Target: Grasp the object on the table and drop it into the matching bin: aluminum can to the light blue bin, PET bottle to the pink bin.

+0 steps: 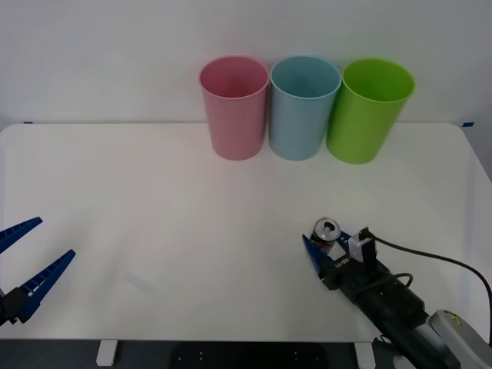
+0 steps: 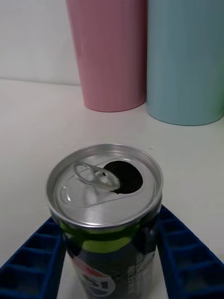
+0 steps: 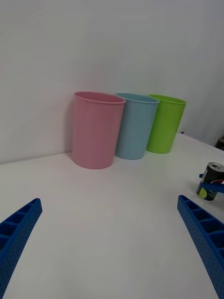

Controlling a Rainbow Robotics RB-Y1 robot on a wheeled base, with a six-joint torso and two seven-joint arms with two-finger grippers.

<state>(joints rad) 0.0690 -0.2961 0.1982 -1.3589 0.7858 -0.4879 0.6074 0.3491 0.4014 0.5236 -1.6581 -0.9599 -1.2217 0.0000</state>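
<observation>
The aluminum can (image 1: 327, 229) stands upright on the white table (image 1: 154, 200) at the front right, its silver pull-tab top open and its label dark green. My right gripper (image 1: 326, 240) is closing around the can (image 2: 105, 187), one blue finger on each side. Behind it at the table's far edge stand the pink bin (image 1: 234, 108) and the light blue bin (image 1: 304, 108); both also show in the right wrist view, the pink bin (image 2: 109, 56) beside the light blue bin (image 2: 186, 60). My left gripper (image 1: 55, 237) waits open at the front left, holding nothing.
A lime green bin (image 1: 367, 111) stands just right of the light blue one. The left wrist view shows the three bins in a row and the can (image 3: 212, 181) far off. A black cable trails from the right wrist.
</observation>
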